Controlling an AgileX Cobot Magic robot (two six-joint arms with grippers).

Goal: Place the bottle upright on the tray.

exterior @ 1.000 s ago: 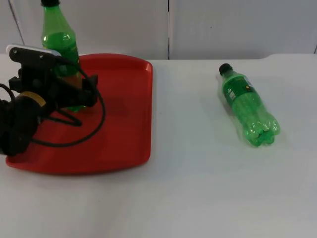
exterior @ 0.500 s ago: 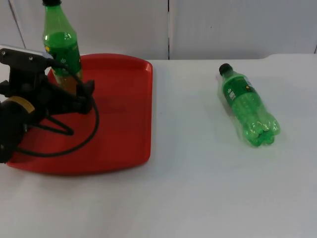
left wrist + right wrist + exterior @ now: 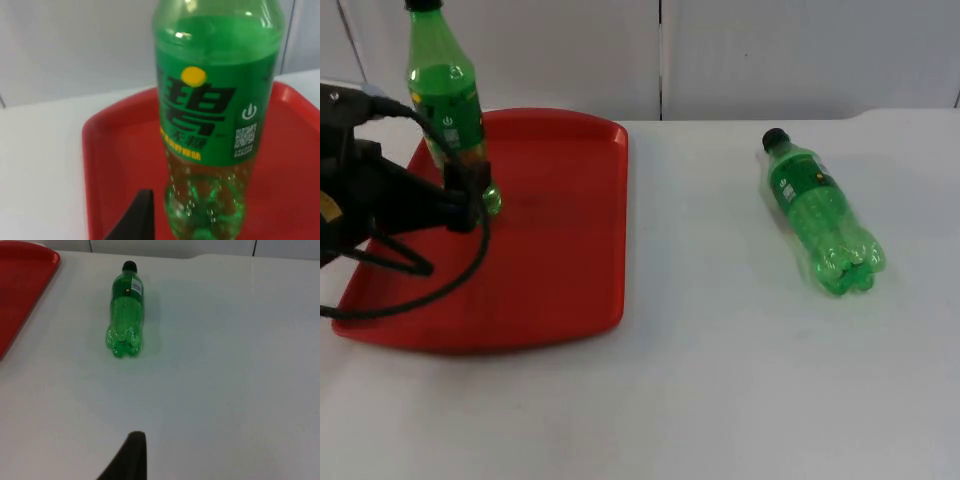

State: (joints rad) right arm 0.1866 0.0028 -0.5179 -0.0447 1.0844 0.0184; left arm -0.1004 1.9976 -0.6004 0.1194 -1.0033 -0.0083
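Left gripper (image 3: 470, 195) beside the upright bottle (image 3: 446, 100), jaws spread, holding nothing.
Green plastic bottle with a printed label stands at the red tray's (image 3: 560, 260) 11 o'clock corner, base just past the fingertip; tray is smooth, rimmed, round-cornered. Second bottle (image 3: 817, 215) lies on the white table (image 3: 720, 380) at 3 o'clock, cap pointing away. Right gripper's state: cannot tell.

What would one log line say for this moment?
upright green bottle: standing on red tray | left hand: open, beside bottle base | second green bottle: lying on table
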